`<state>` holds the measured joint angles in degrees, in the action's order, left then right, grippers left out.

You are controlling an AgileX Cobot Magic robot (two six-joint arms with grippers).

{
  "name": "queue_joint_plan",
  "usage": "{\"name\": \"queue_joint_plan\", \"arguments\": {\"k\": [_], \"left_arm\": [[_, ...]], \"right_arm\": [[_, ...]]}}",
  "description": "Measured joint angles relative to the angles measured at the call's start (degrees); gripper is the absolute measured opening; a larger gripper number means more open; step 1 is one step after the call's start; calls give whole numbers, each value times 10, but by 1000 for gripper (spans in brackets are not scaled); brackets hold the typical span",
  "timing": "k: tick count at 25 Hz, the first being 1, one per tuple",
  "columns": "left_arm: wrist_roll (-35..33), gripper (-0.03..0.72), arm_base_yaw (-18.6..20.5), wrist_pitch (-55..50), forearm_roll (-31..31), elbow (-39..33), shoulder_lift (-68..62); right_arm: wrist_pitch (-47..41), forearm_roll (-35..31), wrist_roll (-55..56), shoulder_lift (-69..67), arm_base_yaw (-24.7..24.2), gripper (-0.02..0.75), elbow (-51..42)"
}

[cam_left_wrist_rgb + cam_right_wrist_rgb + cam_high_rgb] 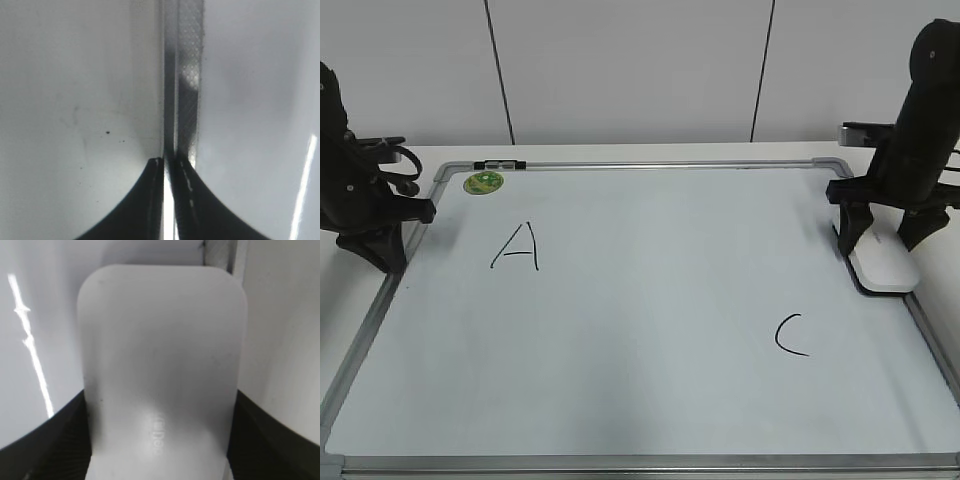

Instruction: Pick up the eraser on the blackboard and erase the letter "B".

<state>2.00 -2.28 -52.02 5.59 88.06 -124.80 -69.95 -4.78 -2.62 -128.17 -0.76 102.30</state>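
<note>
The eraser point(883, 267) is lying flat at the blackboard's point(640, 380) right edge, and my right end effector point(886, 238) is straddling it, fingers lying against both long sides, so I'm judging it gripped or nearly so. I'm seeing no "B" on the board, only the A point(517, 247) and C point(790, 334). My left end effector point(167, 165) is sitting closed on the left frame, clear of the work
</note>
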Motion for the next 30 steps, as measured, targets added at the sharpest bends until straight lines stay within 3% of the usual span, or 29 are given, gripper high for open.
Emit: {"name": "queue_joint_plan", "arguments": {"k": [9, 15, 24, 27, 30], "left_arm": [[0, 49, 0, 0, 0, 0, 0], [0, 49, 0, 0, 0, 0, 0], [0, 55, 0, -1, 0, 0, 0], [0, 92, 0, -2, -1, 0, 3], [0, 206, 0, -3, -15, 0, 20]], "right_arm": [[0, 0, 0, -3, 0, 532, 0], [0, -2, 0, -7, 0, 652, 0], [0, 18, 0, -10, 0, 667, 44], [0, 22, 4, -8, 0, 668, 67], [0, 24, 6, -4, 0, 668, 72]]}}
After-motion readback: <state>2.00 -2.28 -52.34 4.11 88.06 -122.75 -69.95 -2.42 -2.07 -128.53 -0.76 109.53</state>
